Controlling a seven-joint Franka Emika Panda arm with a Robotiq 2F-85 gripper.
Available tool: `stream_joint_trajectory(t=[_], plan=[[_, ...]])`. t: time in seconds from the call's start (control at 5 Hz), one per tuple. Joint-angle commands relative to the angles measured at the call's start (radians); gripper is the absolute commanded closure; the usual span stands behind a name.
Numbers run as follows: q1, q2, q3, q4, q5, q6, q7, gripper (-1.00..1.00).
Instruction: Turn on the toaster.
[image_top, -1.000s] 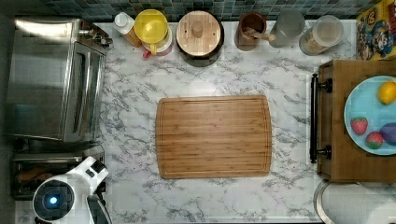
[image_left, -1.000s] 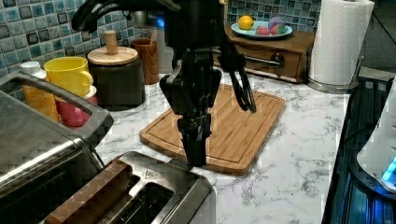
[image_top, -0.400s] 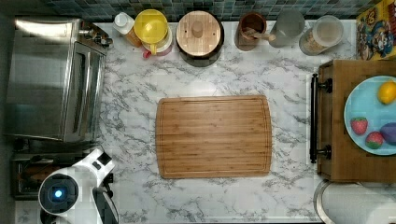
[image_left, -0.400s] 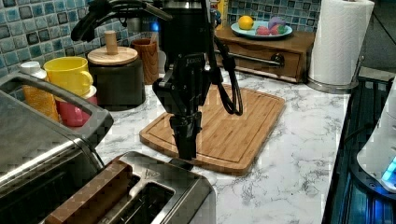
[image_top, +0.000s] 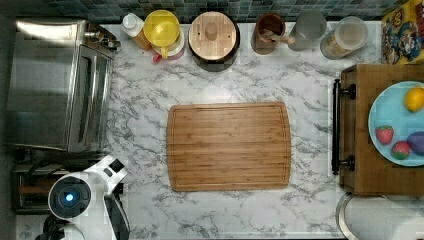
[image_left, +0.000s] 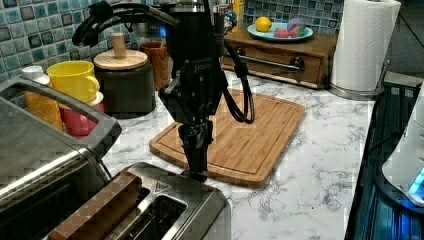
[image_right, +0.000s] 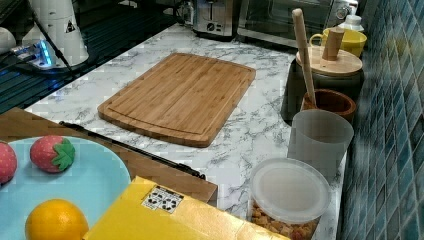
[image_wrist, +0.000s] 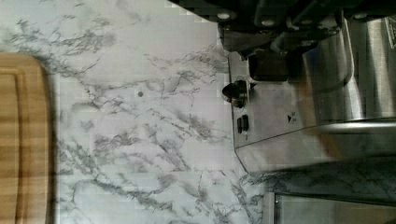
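The steel toaster (image_left: 172, 210) stands at the left view's bottom edge with a brown slice (image_left: 97, 217) in one slot. My gripper (image_left: 196, 170) hangs straight down over the toaster's end nearest the cutting board, fingers together, tips at its top edge. In the top view the toaster (image_top: 25, 197) lies at the lower left, mostly under my arm, with the gripper (image_top: 113, 172) at its right end. The wrist view shows the toaster's control face (image_wrist: 303, 126), a small black knob (image_wrist: 234, 92), and my gripper (image_wrist: 273, 58) over a dark block beside the knob. Far off in the right view sits the toaster (image_right: 215, 16).
A large toaster oven (image_top: 55, 85) stands right beside the toaster. A bamboo cutting board (image_top: 229, 146) lies mid-counter. Cups and jars (image_top: 212, 32) line the back wall. A wooden box (image_top: 360, 125) carries a plate of fruit. A paper towel roll (image_left: 362, 45) stands near the stove.
My gripper has moved only a little, staying at the toaster's end.
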Motion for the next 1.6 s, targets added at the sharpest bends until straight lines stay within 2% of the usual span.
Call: stream_joint_trajectory(t=[0.2, 0.4, 0.6, 0.8, 1.0, 1.6], plan=[[0.001, 0.031, 0.003, 0.122, -0.006, 0.009, 0.014, 1.00], [0.003, 0.098, 0.019, 0.124, -0.069, 0.031, 0.061, 1.00], [0.007, 0.223, 0.020, 0.156, -0.154, -0.023, 0.110, 1.00], [0.017, 0.327, 0.002, 0.112, -0.183, 0.005, 0.146, 1.00], [0.003, 0.339, -0.022, 0.051, -0.198, -0.014, 0.147, 1.00], [0.007, 0.339, -0.026, 0.051, -0.196, -0.014, 0.146, 1.00]])
